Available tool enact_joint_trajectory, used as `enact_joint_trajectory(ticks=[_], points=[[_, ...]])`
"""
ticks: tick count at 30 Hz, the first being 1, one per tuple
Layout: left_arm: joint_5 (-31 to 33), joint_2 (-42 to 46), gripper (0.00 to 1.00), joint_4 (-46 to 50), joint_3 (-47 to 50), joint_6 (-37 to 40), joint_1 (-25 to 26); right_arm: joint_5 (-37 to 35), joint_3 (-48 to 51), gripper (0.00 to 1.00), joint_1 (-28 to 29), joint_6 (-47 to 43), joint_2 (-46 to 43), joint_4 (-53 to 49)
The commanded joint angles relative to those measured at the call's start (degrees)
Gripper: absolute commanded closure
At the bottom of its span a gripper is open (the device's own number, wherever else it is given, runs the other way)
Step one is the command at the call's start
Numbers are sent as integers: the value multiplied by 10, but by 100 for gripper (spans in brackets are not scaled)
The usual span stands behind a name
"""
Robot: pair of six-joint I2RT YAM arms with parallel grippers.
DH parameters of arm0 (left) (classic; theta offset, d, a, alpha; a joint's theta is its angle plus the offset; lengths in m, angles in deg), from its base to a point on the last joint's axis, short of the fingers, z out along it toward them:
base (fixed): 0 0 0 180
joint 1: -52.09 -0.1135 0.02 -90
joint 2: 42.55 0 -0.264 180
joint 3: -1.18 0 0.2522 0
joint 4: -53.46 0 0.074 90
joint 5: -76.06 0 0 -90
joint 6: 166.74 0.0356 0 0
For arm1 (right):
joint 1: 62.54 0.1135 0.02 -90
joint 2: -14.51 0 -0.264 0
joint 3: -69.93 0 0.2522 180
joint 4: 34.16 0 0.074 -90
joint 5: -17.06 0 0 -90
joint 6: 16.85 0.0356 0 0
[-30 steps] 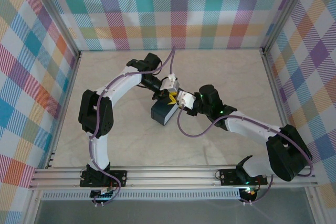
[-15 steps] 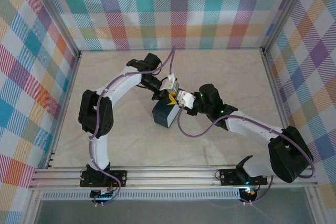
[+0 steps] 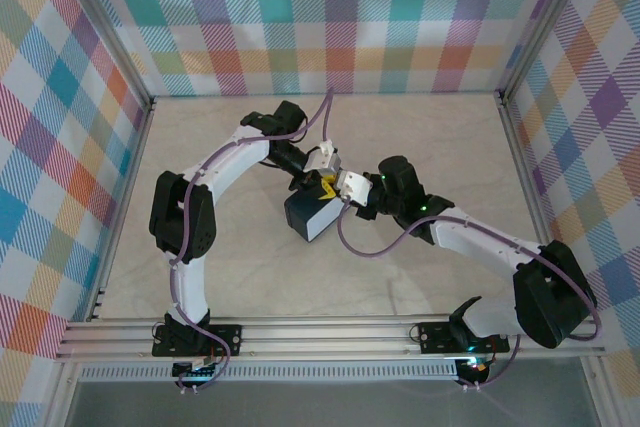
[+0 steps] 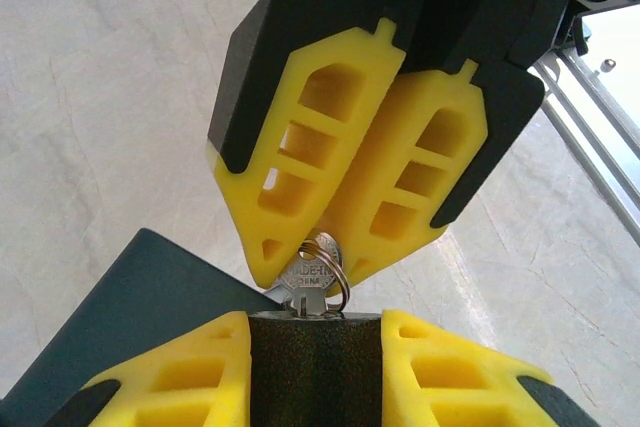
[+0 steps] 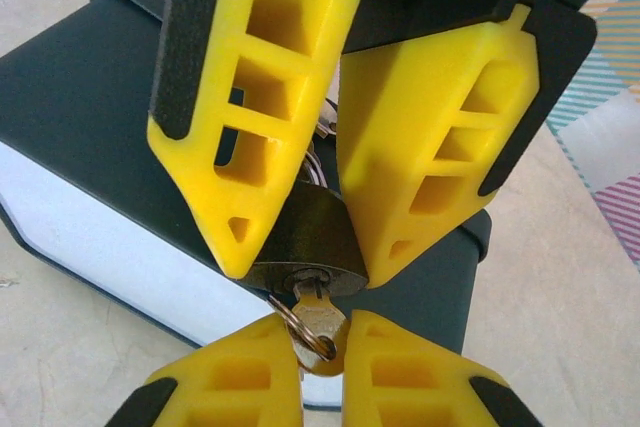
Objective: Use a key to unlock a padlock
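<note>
On the pale marbled desk, nearest the arm bases, a dark-blue box with a white side face is seen. Just beyond its far edge, the right gripper is clamped on the head of a key, and the key's blade is seated in the lock. A thin split ring is threaded through the key's head, and faint stamped lettering is seen on that head in the left wrist view.

The padlock is held directly beyond the key, off the desk. It is pinched between the yellow fingers of the left gripper, so the 2 grippers are met tip to tip.

The padlock's body is shown as a small, chunky block with rounded corners. It appears dark olive-brown in the right wrist view and black and finely grained in the left wrist view. A round silver cylinder is set in the face turned toward the right gripper, and the key is entered there. The shackle is hidden by the left gripper's fingers, so it cannot be told whether it is open or closed.
</note>
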Motion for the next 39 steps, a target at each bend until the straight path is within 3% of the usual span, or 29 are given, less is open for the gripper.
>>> enact_joint_trajectory(ticks=[1, 8, 16, 28, 32, 37, 39], points=[[-46, 17, 78, 15, -15, 16, 1, 27, -28, 99, 4, 37, 2, -12], [-49, 19, 78, 13, -3, 17, 5, 77, -71, 100, 2, 126, 18, -64], [-46, 23, 79, -12, 15, 6, 4, 145, -111, 100, 1, 317, 38, -112], [-40, 33, 80, -51, 45, -17, 4, 159, -77, 100, -10, 614, 25, -52], [-37, 34, 77, -51, 43, -19, 4, 133, -79, 99, -10, 574, 7, -81], [-19, 26, 54, -34, 23, -22, 2, 81, -102, 70, -10, 451, 11, -181], [-13, 29, 53, -34, 18, -25, 1, 63, -104, 70, -11, 423, 15, -200]])
